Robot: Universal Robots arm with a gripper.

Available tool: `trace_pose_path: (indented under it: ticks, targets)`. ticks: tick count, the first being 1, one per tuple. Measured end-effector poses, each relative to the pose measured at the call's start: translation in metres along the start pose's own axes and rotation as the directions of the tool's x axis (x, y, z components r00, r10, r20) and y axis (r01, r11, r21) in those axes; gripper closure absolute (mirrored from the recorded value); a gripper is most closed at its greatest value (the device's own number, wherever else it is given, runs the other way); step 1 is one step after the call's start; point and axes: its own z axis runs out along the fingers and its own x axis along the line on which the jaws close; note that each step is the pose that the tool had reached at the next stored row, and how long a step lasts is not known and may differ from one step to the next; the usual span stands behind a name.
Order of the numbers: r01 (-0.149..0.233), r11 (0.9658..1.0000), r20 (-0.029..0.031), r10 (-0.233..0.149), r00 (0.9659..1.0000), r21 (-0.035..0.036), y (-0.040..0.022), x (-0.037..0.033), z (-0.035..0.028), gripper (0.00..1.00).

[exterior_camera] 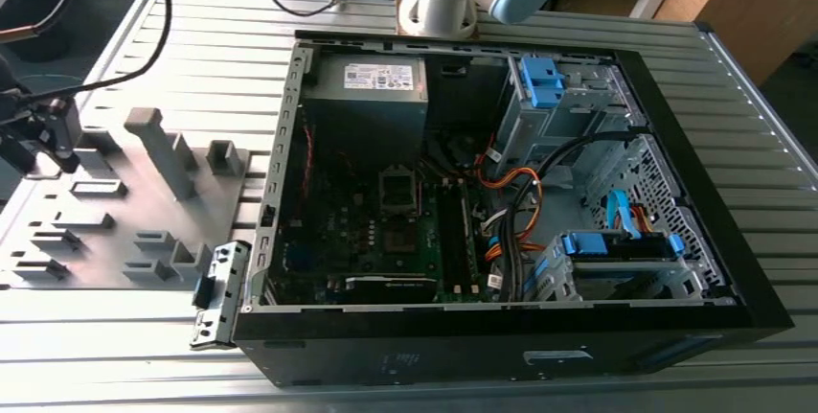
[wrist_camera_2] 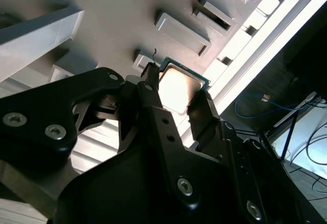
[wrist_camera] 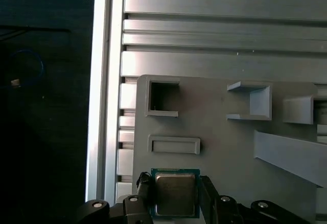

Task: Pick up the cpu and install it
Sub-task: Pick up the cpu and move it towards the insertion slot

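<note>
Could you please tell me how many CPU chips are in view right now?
1. The cpu is held in the pincer by the grey fixture plate's edge, seen in both wrist views. Another could be hidden inside the open computer case.

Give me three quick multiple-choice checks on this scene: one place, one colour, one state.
1. Where is the cpu? A in the socket; B in the gripper at the grey fixture tray; C on the floor.
2. The drive cage clips are: A red; B blue; C yellow.
3. The computer case is: A closed; B open; C upside down.
Key: 1 B, both wrist views show the gripper closed on it; 2 B, blue plastic in the exterior view; 3 B, its boards and cables show.
</note>
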Motion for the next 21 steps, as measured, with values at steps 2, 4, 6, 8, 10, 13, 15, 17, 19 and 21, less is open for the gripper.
trace_pose_path:
  ticks: [2, 4, 6, 8, 10, 13, 15, 17, 19, 21]
  targets:
    - [0.0, 1.0, 0.0, 0.0, 1.0, 0.0, 0.0002, 0.0, -0.004, 0.53]
    - [0.0, 1.0, 0.0, 0.0, 1.0, 0.0, 0.0004, -0.0001, -0.0086, 0.53]
    - [0.0, 1.0, 0.0, 0.0, 1.0, 0.0, 0.0007, -0.0001, -0.0144, 0.53]
    - [0.0, 1.0, -0.0001, 0.0, 1.0, 0.0001, 0.0009, -0.0002, -0.0205, 0.53]
    - [0.0, 1.0, 0.0, 0.0, 1.0, 0.0, 0.0012, -0.0002, -0.0268, 0.53]
    - [0.0, 1.0, 0.0, 0.0, 1.0, -0.0001, 0.0016, -0.0003, -0.0365, 0.53]
    - [0.0, 1.0, 0.0, 0.0, 1.0, -0.0002, 0.0019, -0.0004, -0.0418, 0.53]
    - [0.0, 1.0, -0.0001, 0.0, 1.0, -0.0001, 0.0021, -0.0004, -0.0478, 0.53]
    - [0.0, 1.0, 0.0, 0.0, 1.0, -0.0002, 0.0024, -0.0005, -0.0543, 0.53]
    - [0.0, 1.0, -0.0001, 0.0, 1.0, -0.0001, 0.0027, -0.0005, -0.0604, 0.53]
